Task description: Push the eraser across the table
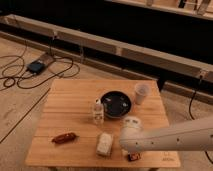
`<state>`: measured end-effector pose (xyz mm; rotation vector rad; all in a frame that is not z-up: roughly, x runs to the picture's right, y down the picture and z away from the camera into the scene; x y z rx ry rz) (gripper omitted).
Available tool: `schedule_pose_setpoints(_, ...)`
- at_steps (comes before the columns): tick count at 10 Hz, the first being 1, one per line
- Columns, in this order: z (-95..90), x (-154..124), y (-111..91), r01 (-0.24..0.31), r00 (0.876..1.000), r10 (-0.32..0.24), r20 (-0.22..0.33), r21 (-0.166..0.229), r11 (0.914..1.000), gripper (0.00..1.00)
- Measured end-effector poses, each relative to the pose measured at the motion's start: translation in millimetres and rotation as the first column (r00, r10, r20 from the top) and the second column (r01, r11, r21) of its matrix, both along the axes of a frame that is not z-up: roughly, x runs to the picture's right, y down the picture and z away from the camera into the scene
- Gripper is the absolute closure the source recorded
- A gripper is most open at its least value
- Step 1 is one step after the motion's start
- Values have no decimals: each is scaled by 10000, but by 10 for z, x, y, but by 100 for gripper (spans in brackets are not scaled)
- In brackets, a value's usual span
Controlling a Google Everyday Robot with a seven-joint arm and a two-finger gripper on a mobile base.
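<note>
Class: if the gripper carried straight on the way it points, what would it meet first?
Unclear; which way the gripper points can't be made out, and its height over the table is unclear. The pale block lies to the left, and a small dark item shows just below the gripper in the picture.

Smooth white tubular arm (pixel 172 139), rounded end, claw (pixel 128 149) tucked underneath
</note>
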<state>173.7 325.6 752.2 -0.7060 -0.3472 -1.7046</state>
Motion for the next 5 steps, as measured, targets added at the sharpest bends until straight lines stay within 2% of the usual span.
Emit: schedule_pose_setpoints(5, 183, 297, -260, 145, 9987, -133, -482, 246, 9996, 20)
